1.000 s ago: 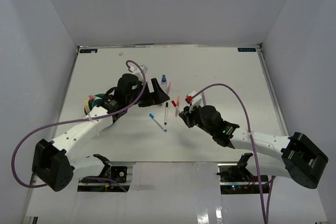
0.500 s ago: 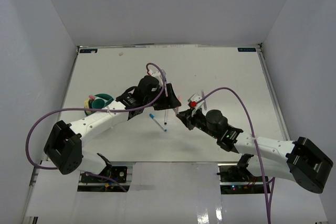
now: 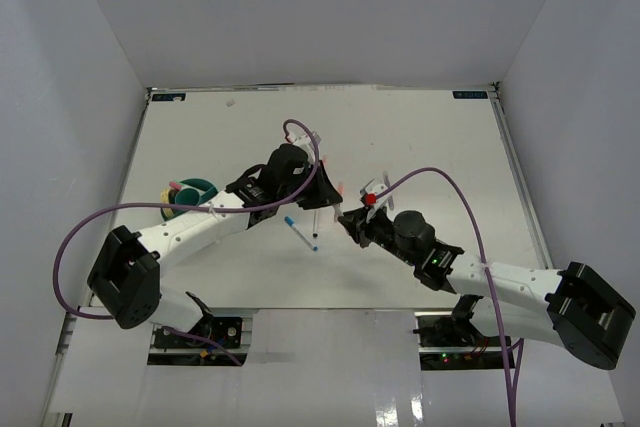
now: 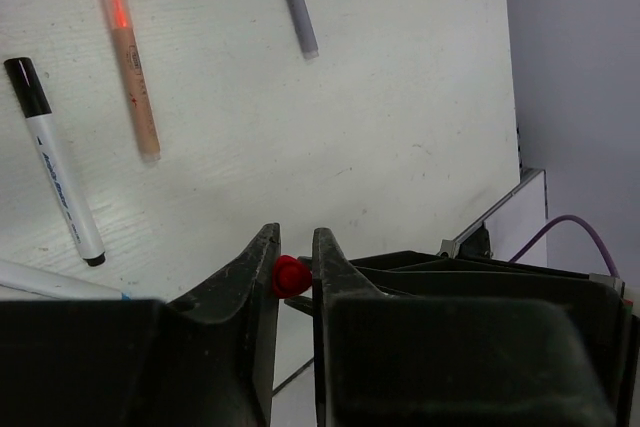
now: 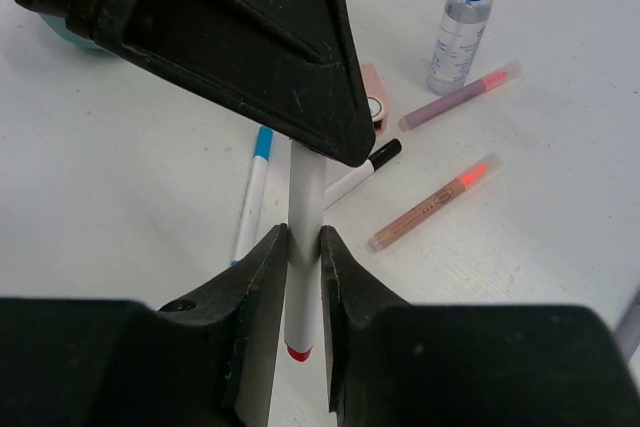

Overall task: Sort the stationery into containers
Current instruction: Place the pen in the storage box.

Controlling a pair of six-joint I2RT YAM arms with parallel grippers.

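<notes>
White walls are closing in a white tabletop (image 3: 430, 137), with the teal cup (image 3: 197, 190) standing toward its left side. Well apart from the teal cup, over the middle of the tabletop, the two arms are meeting tip to tip at one white pen (image 5: 305, 187). The right gripper (image 5: 300, 237) is clamping the barrel between its fingers (image 5: 262, 277), holding the pen clear of the surface so that its far end is offered outward. The left gripper (image 4: 294, 237) is taking that end: its fingers (image 4: 250, 282) are drawn narrow, with the red cap (image 4: 290, 275) pinched between them. This is looking like a handover, since the teal cup is sitting on the left arm's side, probably beyond the right arm's easy reach. Also well apart from the teal cup, a blue-capped bottle (image 5: 462, 17), a pink-white block (image 5: 372, 97), a blue pen (image 5: 252, 192) and a black-capped pen (image 5: 365, 167) are lying loose, not yet sorted. If the right fingers open before the left grip is sure, the pen is risking a fall.
</notes>
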